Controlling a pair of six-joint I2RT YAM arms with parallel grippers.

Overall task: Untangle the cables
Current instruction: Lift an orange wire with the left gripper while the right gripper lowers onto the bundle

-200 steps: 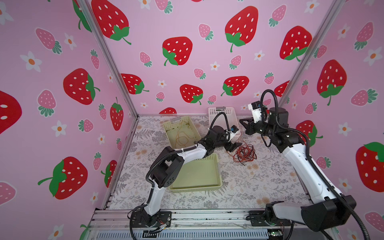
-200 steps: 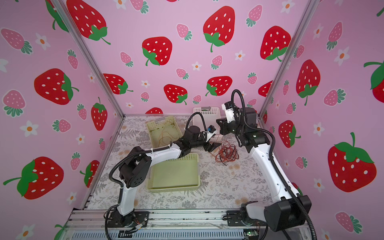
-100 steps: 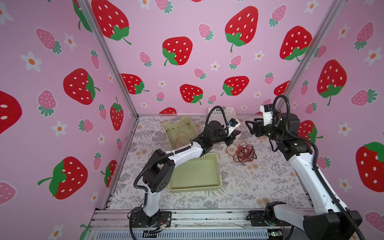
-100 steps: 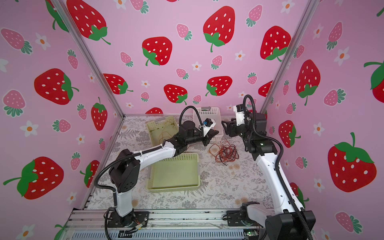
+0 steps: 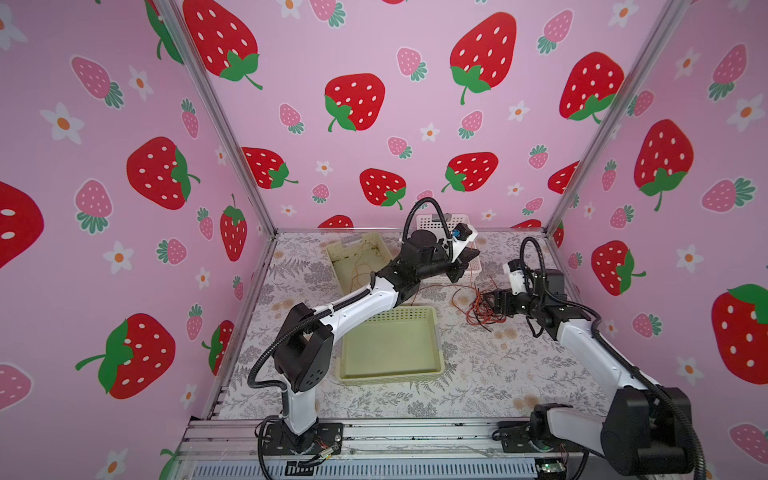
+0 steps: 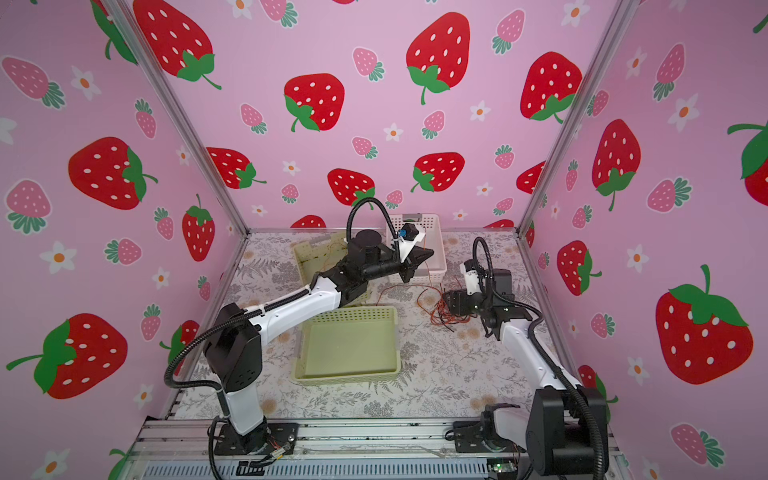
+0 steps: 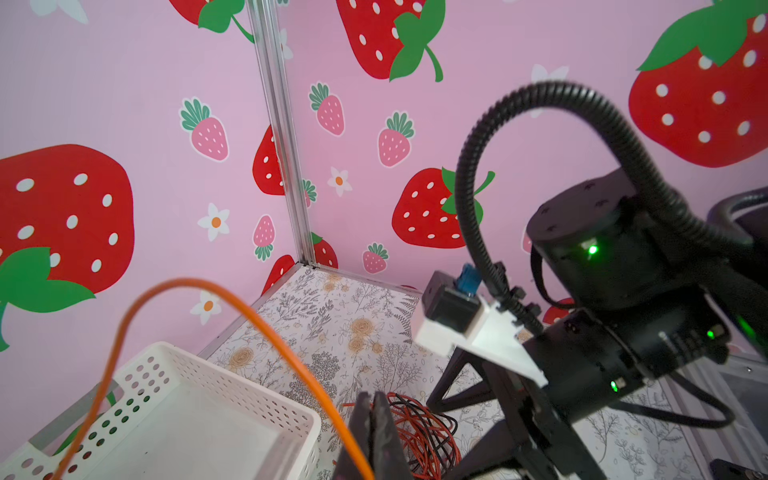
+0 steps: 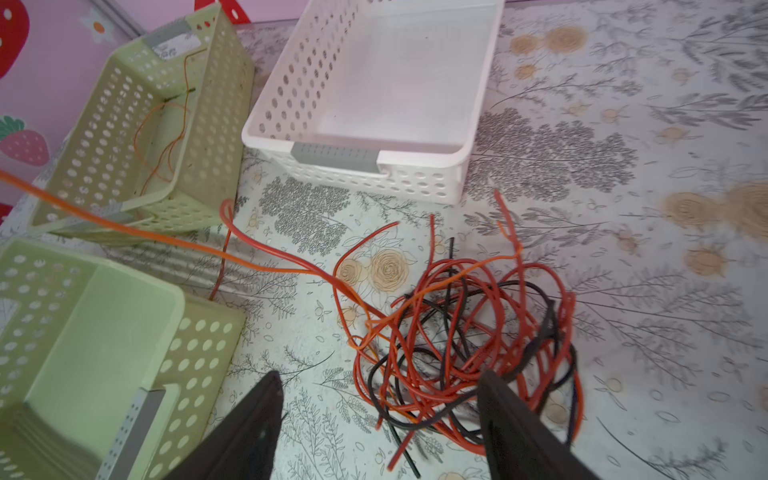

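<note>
The cables [image 8: 457, 332] lie as a tangle of thin red, orange and black wires on the floral mat, seen in both top views [image 5: 482, 307] [image 6: 446, 311]. My right gripper [image 8: 380, 378] is open, low over the near edge of the tangle, one finger on each side, gripping nothing. My left gripper [image 7: 372, 415] is shut and raised over the white basket [image 5: 473, 253]. An orange cable [image 7: 266, 324] loops past its fingers and runs down to the tangle [image 8: 166, 237]; it appears pinched there.
A white perforated basket [image 8: 357, 158] stands at the back. A green basket [image 8: 104, 124] to its left holds a thin orange wire. Another green basket [image 5: 390, 345] sits in the front middle. Pink walls close in on three sides.
My left gripper shut and rose from the tangle toward the white basket, drawing the orange cable along. My right gripper opened and came down to the tangle.
</note>
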